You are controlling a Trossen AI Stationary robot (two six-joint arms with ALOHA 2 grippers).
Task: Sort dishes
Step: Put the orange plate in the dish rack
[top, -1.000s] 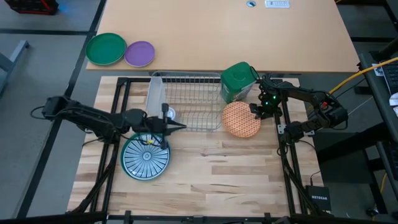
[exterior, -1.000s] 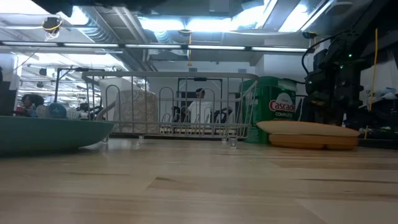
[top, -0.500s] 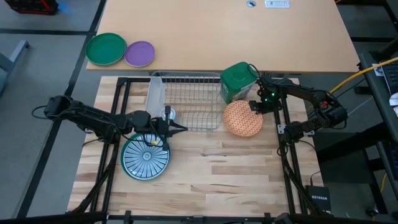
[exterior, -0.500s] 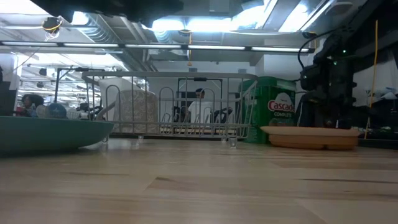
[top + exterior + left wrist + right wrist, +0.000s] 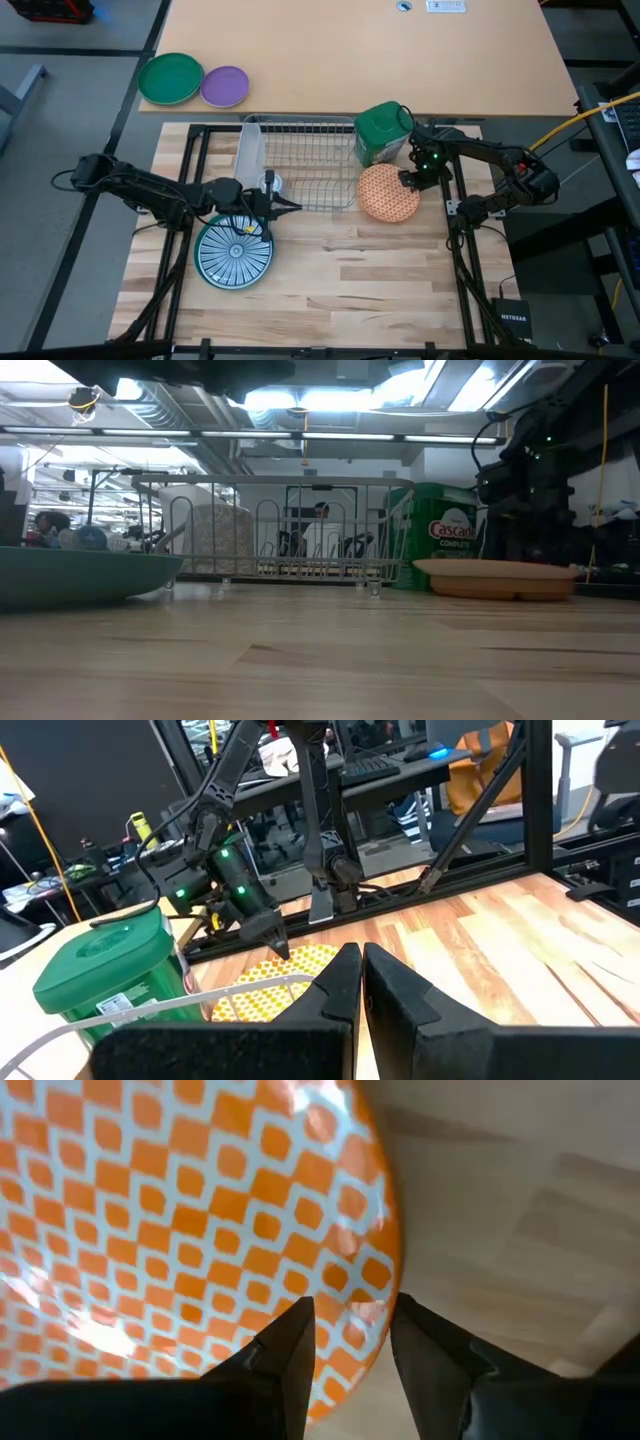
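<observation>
Hovering over the near rim of the round orange-checked plate, the right claw holds its fingers spread either side of that rim. Left claw, pressed together, sits beside the teal-and-white striped round plate on the wooden table.

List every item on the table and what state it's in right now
orange plate: flat on the table, rim between the open right gripper fingers
striped teal plate: flat on the table
dish rack: one plate upright inside
green canister: upright, lid on
left gripper: shut, empty
</observation>
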